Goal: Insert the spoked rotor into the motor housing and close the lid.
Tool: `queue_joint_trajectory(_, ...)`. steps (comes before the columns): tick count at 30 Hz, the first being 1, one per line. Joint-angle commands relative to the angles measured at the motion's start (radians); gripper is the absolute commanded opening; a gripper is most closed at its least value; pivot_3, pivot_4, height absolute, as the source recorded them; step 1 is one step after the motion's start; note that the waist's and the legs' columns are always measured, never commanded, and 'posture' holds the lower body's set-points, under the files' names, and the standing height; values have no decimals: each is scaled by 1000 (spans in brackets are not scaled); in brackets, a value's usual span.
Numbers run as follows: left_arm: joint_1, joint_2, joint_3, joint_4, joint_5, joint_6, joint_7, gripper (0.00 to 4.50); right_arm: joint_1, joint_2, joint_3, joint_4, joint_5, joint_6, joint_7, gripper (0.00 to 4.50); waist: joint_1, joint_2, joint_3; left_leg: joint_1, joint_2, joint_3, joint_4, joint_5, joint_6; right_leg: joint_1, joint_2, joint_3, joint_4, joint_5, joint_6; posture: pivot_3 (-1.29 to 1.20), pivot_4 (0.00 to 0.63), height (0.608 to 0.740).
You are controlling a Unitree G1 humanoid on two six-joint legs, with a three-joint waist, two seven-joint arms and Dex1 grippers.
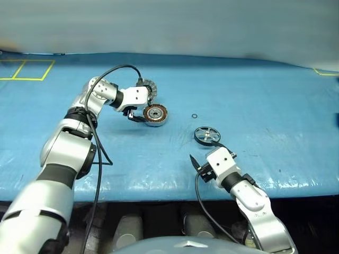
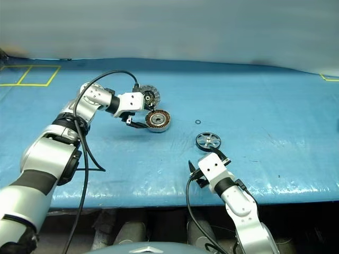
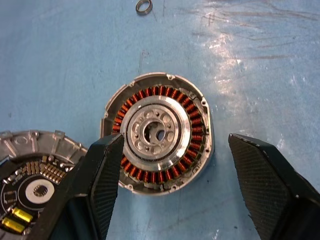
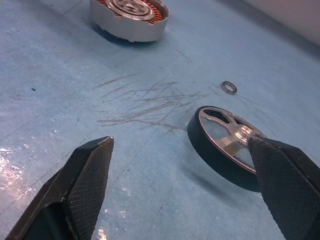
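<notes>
The motor housing point(image 1: 155, 114) lies open on the blue table, copper windings around a silver hub point(image 3: 159, 133). Its lid point(image 1: 150, 87) stands tilted up just behind it, partly hidden by my left hand; the inner face point(image 3: 31, 176) shows a dark board with yellow parts. My left gripper point(image 3: 176, 140) is open just over the housing's near side, holding nothing. The spoked rotor point(image 1: 207, 135) lies flat to the right, nearer the front edge. My right gripper point(image 4: 180, 142) is open just short of the rotor point(image 4: 225, 140), one finger point(image 4: 285, 175) overlapping its rim.
A tiny washer ring point(image 1: 194, 116) lies on the table between housing and rotor, also seen as a small ring point(image 4: 229, 87) beyond the rotor. Yellow tape lines point(image 1: 26, 70) mark the far left corner. The table's front edge point(image 1: 159, 190) runs just under my right wrist.
</notes>
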Motion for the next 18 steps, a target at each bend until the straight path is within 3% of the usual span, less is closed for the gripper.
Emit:
queue_joint_trajectory(1,-2,-1,26,-7,-18,10,-2,3559,-2,0,-6,-25,-4,-19,-3,4500,1,0,0,0,0,0,0,0,0,0,0,0,0,0,0,0,150,740)
queue_joint_trajectory(12,43,-40,85,-30,-109,165,-166,3559,1,5,3,-27,-24,-15,-12,4500,-2,0,0,0,0,0,0,0,0,0,0,0,0,0,0,0,150,740)
queue_joint_trajectory(18,59,-41,91,-40,-105,187,-149,3559,24,8,9,-26,-44,-21,-24,4500,-2,0,0,0,0,0,0,0,0,0,0,0,1,0,0,0,150,740)
